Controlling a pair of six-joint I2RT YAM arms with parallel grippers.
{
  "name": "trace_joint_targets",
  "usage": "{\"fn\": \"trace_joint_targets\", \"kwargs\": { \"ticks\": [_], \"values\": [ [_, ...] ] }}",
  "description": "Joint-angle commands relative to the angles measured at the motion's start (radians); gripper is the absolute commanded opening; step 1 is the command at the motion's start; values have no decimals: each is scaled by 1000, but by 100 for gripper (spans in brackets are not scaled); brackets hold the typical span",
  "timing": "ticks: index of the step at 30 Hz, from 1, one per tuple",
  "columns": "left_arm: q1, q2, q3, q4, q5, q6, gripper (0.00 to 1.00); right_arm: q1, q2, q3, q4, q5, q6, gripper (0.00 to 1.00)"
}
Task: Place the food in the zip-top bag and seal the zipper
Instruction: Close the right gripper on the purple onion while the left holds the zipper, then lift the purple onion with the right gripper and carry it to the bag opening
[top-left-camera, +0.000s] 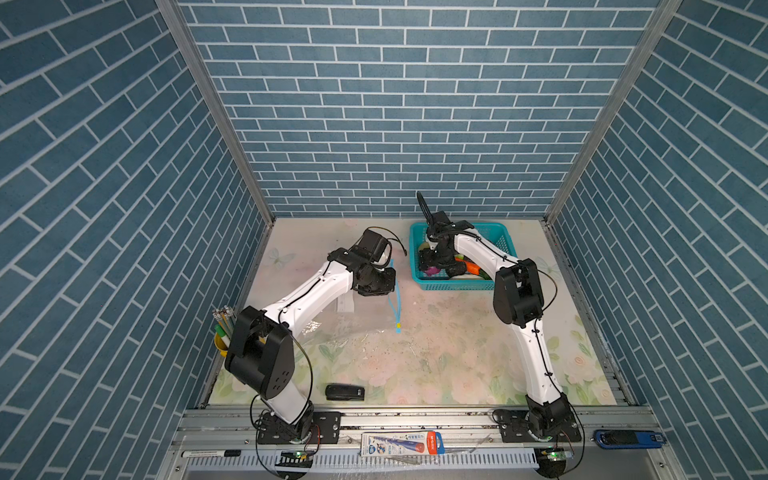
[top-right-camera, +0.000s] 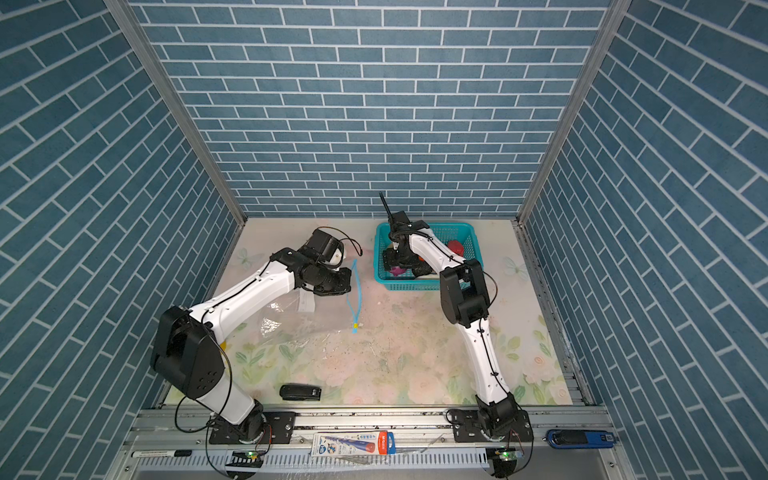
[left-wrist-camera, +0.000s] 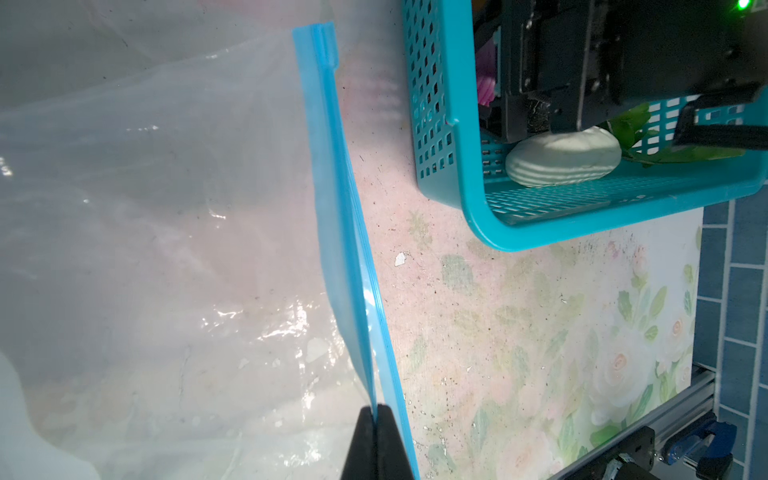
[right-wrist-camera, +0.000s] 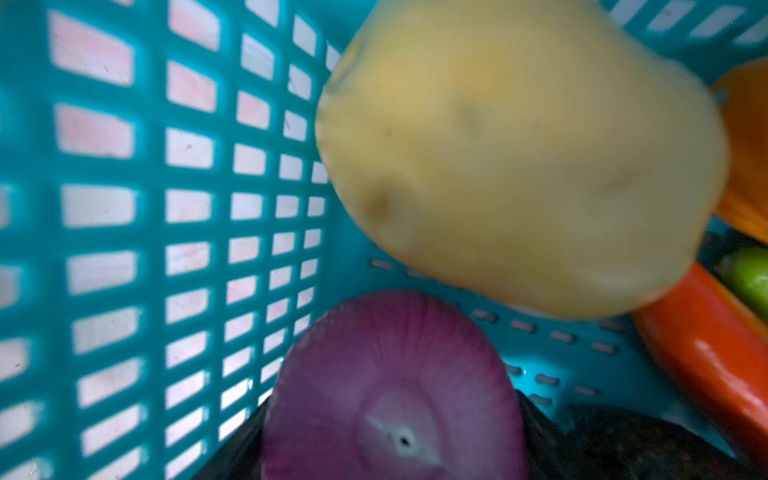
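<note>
Your left gripper (left-wrist-camera: 376, 442) is pinching the zipper (left-wrist-camera: 338, 208) of the zip-top bag (left-wrist-camera: 166, 249), which lies beside the basket (left-wrist-camera: 540, 237). Your right gripper (top-left-camera: 431, 266) is down in the basket astride the purple food piece (right-wrist-camera: 395, 374); whether it grips, I cannot tell.

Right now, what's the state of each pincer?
Left pincer: closed on the blue zipper strip.
Right pincer: down in the basket, jaws wide on either side of the purple onion; whether it grips cannot be told.
</note>
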Motion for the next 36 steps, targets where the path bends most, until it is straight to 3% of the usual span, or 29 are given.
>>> {"fn": "trace_joint_targets", "kwargs": {
  "ticks": [1,17,29,36],
  "values": [
    [-7,5,11,11,4,1,0,-16,-58,30,-51,-28,42,65],
    [-8,20,31,7,29,-2,0,-73,-130,-41,30,-183,111,63],
    [-8,28,62,-1,54,-9,0,-111,-296,-257,242,-286,160,62],
    [-7,11,82,-16,53,-9,0,-113,-404,-382,347,-349,126,61]
  ]
}}
